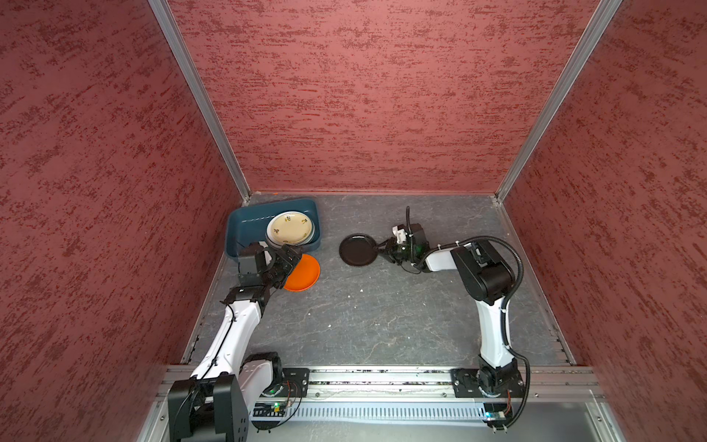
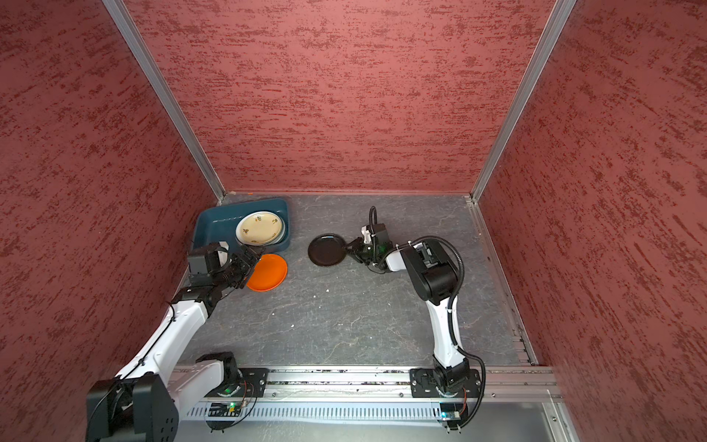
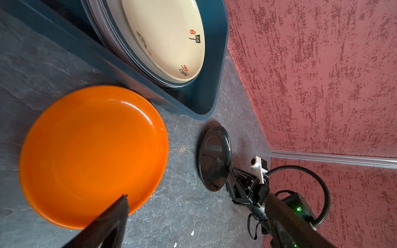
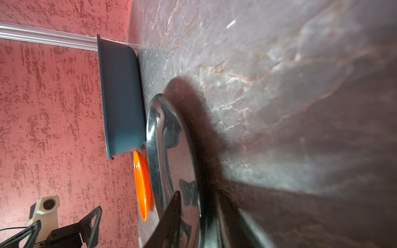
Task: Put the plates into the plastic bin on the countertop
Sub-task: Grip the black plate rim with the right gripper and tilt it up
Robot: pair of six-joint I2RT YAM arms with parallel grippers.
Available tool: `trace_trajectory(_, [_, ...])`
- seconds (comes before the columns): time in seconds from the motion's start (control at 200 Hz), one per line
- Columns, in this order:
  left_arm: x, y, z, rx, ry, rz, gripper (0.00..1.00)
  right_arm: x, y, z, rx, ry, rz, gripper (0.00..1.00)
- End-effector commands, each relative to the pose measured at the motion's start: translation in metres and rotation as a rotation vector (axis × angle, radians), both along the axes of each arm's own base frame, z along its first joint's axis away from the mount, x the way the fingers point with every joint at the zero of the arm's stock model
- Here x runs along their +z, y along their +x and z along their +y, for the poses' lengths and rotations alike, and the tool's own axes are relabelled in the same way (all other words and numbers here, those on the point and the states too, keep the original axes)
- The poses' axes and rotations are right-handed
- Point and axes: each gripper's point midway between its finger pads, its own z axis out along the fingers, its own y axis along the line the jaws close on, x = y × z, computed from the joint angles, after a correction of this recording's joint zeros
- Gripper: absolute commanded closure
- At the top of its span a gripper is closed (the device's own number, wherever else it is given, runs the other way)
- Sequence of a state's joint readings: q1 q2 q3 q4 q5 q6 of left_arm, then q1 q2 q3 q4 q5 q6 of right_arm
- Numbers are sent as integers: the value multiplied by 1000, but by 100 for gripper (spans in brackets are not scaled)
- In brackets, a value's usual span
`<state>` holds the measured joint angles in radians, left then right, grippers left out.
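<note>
Grey countertop (image 1: 382,317) is lying between red walls (image 1: 363,95). Nearest, the left claw (image 1: 295,255) is hanging wide open over the orange plate's (image 1: 306,273) edge, holding nothing. Further back, the right claw (image 1: 378,250) is closing around the black plate's (image 1: 357,250) rim. Farthest, the blue bin (image 1: 245,229) is sitting in the left corner, holding a stack of plates (image 1: 290,228), cream one on top.

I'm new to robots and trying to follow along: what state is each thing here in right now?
Bin: upright, partly filled.
Cream plate: in the bin, atop other plates.
Orange plate: on the countertop, beside the bin.
Black plate: outside the bin, rim between the right fingers.
Left fingers: open, at the orange plate's edge.
Right fingers: astride the black plate's rim; grip unclear.
</note>
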<state>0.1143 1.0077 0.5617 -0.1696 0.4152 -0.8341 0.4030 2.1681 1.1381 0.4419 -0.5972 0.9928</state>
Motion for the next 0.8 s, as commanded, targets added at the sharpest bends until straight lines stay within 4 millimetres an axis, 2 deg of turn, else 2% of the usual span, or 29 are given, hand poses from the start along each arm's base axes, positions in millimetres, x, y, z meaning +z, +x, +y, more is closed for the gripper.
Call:
trace_trajectory(0.0, [6, 0, -1, -12, -6, -9, 1, -16, -4, 0, 4, -14, 46, 77])
trace_trajectory(0.1, [6, -2, -3, -18, -17, -4, 1, -11, -3, -1, 0, -13, 39, 85])
trace_trajectory(0.22, [12, -4, -7, -35, -30, -18, 1, -5, -2, -1, -3, -6, 32, 100])
trace_trajectory(0.401, [17, -5, -24, -74, -64, -32, 1, 15, -6, -7, 0, -41, -13, 100])
trace_trajectory(0.571, [28, -6, -58, -162, -28, -62, 1, 43, -22, -19, -31, -44, -55, 100])
trace_trajectory(0.797, [39, -3, -108, -284, -16, -124, 1, 67, -53, -40, -102, -22, -66, 100])
